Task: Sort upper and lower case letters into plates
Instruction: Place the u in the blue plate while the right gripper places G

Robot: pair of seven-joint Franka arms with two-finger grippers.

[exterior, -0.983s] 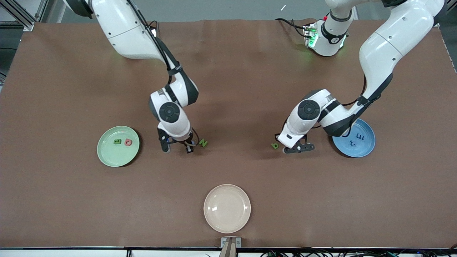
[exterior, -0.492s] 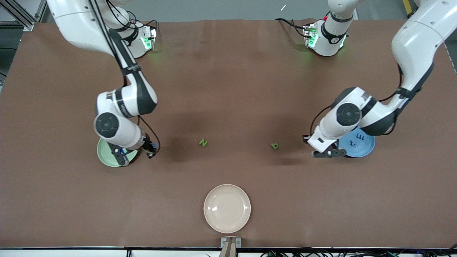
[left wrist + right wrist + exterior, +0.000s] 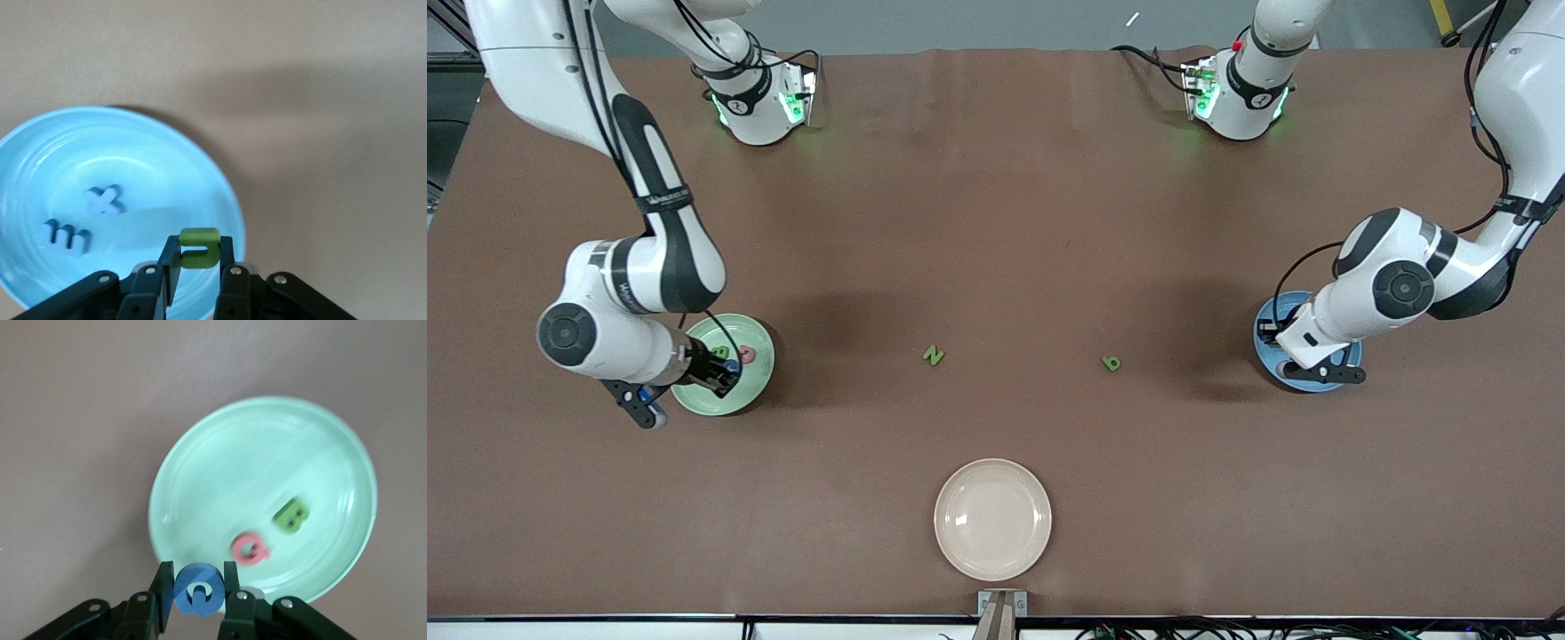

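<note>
**Sorting at the halfway stage: both tools carry a letter over their plates**

Front view, left of frame: the right tool (image 3: pixel 685 384) hangs over the rim of the pale green plate (image 3: pixel 754 384). In the right wrist view its fingers are closed on a blue letter (image 3: pixel 198 588), held on edge above the plate's rim. Two letters already lie in this plate: a green capital B (image 3: pixel 291 515) and a red letter (image 3: pixel 250 549), its shape too blurred to read.

Front view, right of frame: the left tool (image 3: pixel 1316 371) hangs over the blue plate (image 3: pixel 1264 336), mostly hidden by the wrist. In the left wrist view its fingers are closed on a green letter (image 3: pixel 199 247), held over the rim of the plate. Inside lie a blue x (image 3: pixel 104 198) and a blue m (image 3: pixel 67 236).

Centre of the front view: a green N (image 3: pixel 933 356) and a small green letter (image 3: pixel 1111 363) that looks like a b lie on the bare bench (image 3: pixel 996 222), well apart from each other and from every plate. The cream-white plate (image 3: pixel 992 519), at the bottom centre, holds nothing.

Progress, as judged: four letters are placed, two are in hand awaiting release, and two remain to be fetched, the N presumably for the green plate and the b for the blue.
</note>
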